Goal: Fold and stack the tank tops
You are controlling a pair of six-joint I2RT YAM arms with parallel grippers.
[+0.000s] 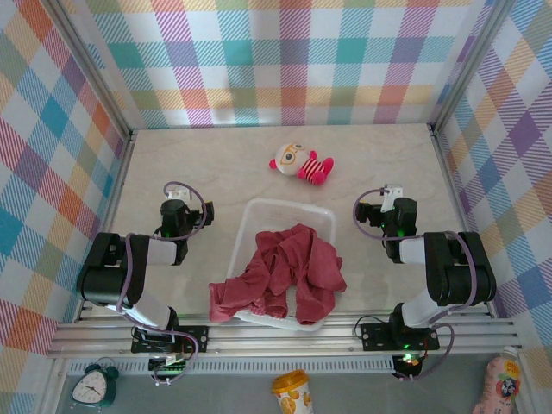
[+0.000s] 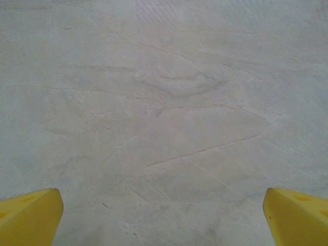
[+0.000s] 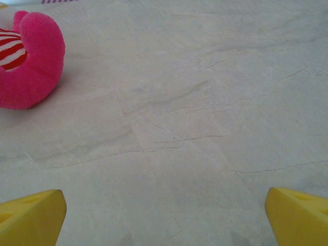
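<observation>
Two arms: one stands on each side of the bin, elbows tucked back, neither touching the cloth.
Left gripper (image 2: 164, 218): jaws spread wide and holding nothing; its yellow fingertips (image 2: 28, 218) sit at the bottom corners of the left wrist view, with bare tabletop between them.
Right gripper (image 3: 164, 218): also spread wide and empty, hanging over bare tabletop to the right of the bin.
Tank tops (image 1: 285, 272): a crumpled maroon heap in the near half of the bin. It spills over the near-left rim onto the table. From above I can't quite make out where one top ends and the other begins.
Bin (image 1: 259, 211): a shallow, pale, see-through plastic tub at the middle of the table, between the two arms. Its far half is bare.
Doll (image 1: 302, 164): a small plush with a white face and a red-and-pink striped body. It lies on its side beyond the bin, well apart from it. Its pink foot shows at the upper left of the right wrist view.
Table (image 1: 216, 164): pale marbled surface, walled by bright plaid panels on three sides.
Near ledge: a teal alarm clock (image 1: 93, 385), a yellow-lidded cup (image 1: 291, 392) and a pink bottle (image 1: 500, 384) sit below the arm bases.
</observation>
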